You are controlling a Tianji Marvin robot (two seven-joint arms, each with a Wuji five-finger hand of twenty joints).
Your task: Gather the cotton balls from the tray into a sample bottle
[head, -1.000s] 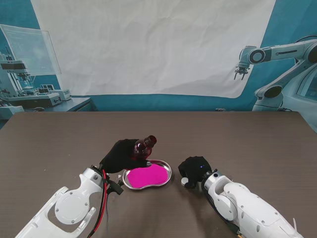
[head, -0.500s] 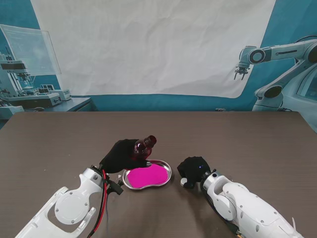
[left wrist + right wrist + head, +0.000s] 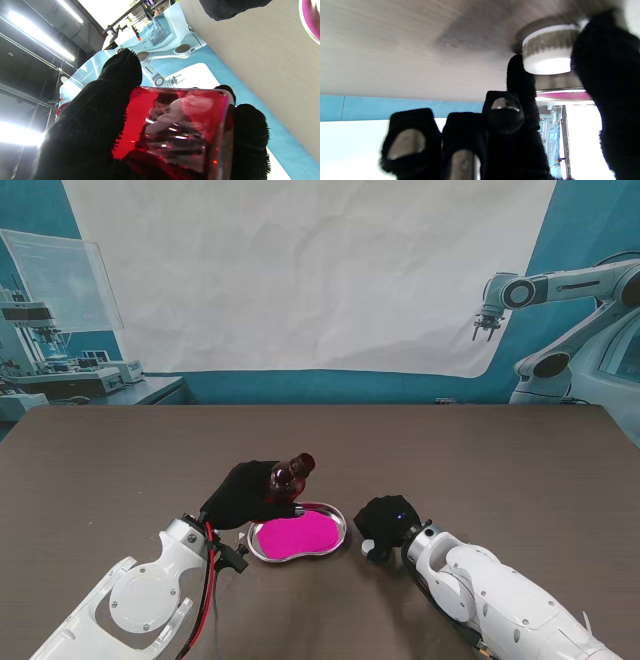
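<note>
Sample bottle point(image 3: 293, 472): red glass, tilted, mouth open, clasped in the left robot hand point(image 3: 243, 493) beside the tray point(image 3: 335, 532).
White cap point(image 3: 548, 51): on the desk point(image 3: 480, 470), pinched between right robot hand point(image 3: 387, 523) fingers point(image 3: 520, 75).
Risk: shallow pinch could drop the cap; tilt could spill cotton.

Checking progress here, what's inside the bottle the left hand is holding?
Through the red bottle in the left hand, the wrist view shows pale, whitish shapes, possibly cotton balls or just reflections. The glove covers part of the glass, so a count isn't possible. In the stand view nothing inside is visible.
</note>
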